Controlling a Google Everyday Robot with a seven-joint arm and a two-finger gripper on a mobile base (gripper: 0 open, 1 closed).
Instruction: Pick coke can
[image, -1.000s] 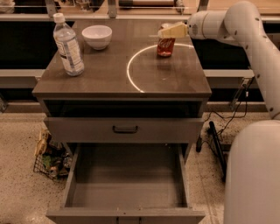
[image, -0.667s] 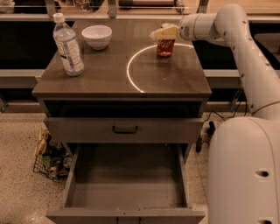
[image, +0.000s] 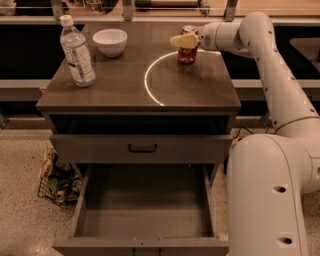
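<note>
coke can (image: 187, 55) upright on tabletop (image: 125, 87), directly behind claw (image: 183, 41)

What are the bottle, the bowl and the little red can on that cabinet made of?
The bottle looks like clear plastic: it is see-through, with a label and a white cap. The bowl seems to be glazed ceramic, though plastic is possible: it is white, smooth and slightly shiny. The coke can appears to be thin metal, with a silvery top and a printed red body. The gripper is at the can's upper part.

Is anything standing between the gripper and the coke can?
Nothing visible. The gripper is right at the top of the coke can; the water bottle and white bowl stand well away across the tabletop.
</note>
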